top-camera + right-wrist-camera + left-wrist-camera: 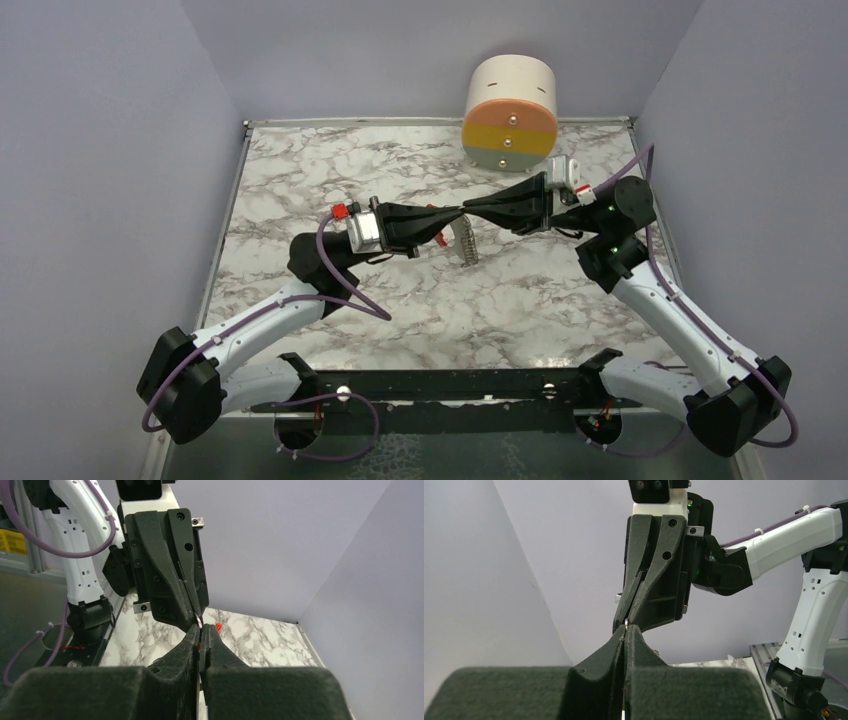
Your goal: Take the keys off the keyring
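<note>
My left gripper and right gripper meet tip to tip above the middle of the marble table. Both are shut on the thin keyring, a small metal glint between the tips in the left wrist view and the right wrist view. The keys hang below the tips: a red piece and a silvery jagged strip. The red piece also shows just past my right fingertips. My left gripper and right gripper each have their jaws pressed together.
A cream cylinder with an orange, yellow and green striped face lies at the back of the table, just behind the right wrist. Lilac walls close in the left, back and right sides.
</note>
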Robot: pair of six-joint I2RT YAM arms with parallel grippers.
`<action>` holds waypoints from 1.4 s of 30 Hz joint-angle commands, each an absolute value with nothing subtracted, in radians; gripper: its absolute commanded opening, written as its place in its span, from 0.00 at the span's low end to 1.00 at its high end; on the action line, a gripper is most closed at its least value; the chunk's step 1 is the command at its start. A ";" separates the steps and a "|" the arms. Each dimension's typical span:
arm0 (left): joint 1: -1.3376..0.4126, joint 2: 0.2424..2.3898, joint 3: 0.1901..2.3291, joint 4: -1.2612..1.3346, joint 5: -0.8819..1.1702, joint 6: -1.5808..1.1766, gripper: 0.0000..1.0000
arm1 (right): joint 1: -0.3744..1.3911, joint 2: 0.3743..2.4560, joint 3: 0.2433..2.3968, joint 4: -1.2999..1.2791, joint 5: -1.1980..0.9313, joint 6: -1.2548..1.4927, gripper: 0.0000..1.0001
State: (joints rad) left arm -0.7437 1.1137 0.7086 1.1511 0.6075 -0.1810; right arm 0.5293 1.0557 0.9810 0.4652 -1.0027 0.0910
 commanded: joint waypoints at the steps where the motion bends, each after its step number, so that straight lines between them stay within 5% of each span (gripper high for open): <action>1: -0.756 1.111 0.714 1.182 0.580 -0.174 0.00 | 0.553 1.045 0.997 0.402 -0.944 0.032 0.01; 14: -0.756 1.129 0.803 0.956 0.582 -0.133 0.00 | 0.557 1.031 1.078 0.183 -0.931 -0.114 0.01; 23: -0.756 1.126 0.895 0.743 0.591 -0.045 0.20 | 0.558 1.033 1.131 0.069 -0.925 -0.178 0.01; 31: -0.756 1.105 0.926 0.631 0.566 0.012 0.28 | 0.560 1.040 1.143 0.036 -0.909 -0.199 0.01; 42: -0.756 1.045 0.972 0.438 0.465 0.190 0.20 | 0.565 1.053 1.159 -0.003 -0.888 -0.223 0.01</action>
State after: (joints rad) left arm -0.7532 1.0725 0.9127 0.5522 0.5446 0.0837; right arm 0.5434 1.0492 1.1233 0.0170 -0.8719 -0.2165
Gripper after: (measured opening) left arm 0.208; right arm 0.015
